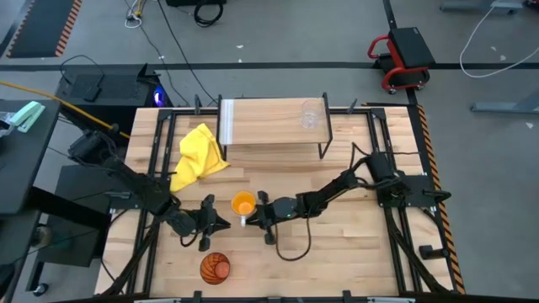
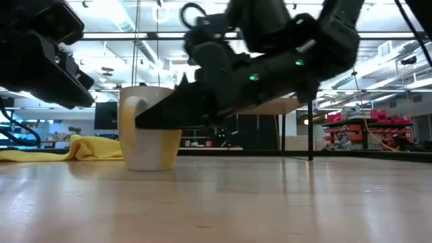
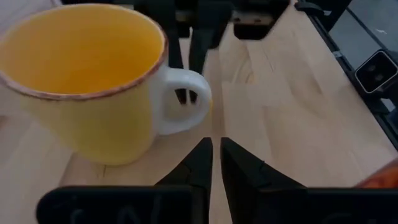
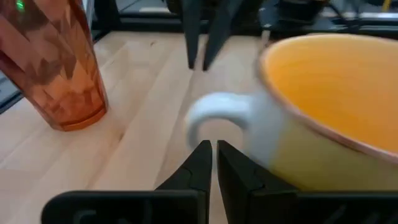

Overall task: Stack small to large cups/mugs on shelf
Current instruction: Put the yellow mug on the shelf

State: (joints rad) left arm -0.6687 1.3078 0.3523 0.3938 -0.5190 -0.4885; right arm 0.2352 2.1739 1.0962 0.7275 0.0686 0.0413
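The orange mug (image 1: 242, 203) stands upright on the tabletop, its white handle (image 1: 244, 220) toward the near edge. My left gripper (image 1: 226, 223) is shut, level, just left of the handle and a little short of it. My right gripper (image 1: 252, 220) is shut and comes from the right, its tips at the handle. The ribbed brown-orange tumbler (image 1: 215, 268) stands near the table's near edge. The clear cup (image 1: 311, 114) stands on the shelf (image 1: 269, 126). In the wrist views the mug (image 3: 87, 81) (image 4: 329, 106) fills much of each picture. My right gripper has its shut fingertips (image 2: 140, 122) right at the mug's white handle (image 4: 214, 112), level, from the table's right. Whether they touch it I cannot tell. The mug stands upright with its base on the table.
A yellow cloth (image 1: 199, 155) lies left of the shelf, near the far-left part of the table. The tumbler (image 4: 56, 62) stands close to both grippers on the near side. Bare wood spreads right of the mug and in front of the shelf.
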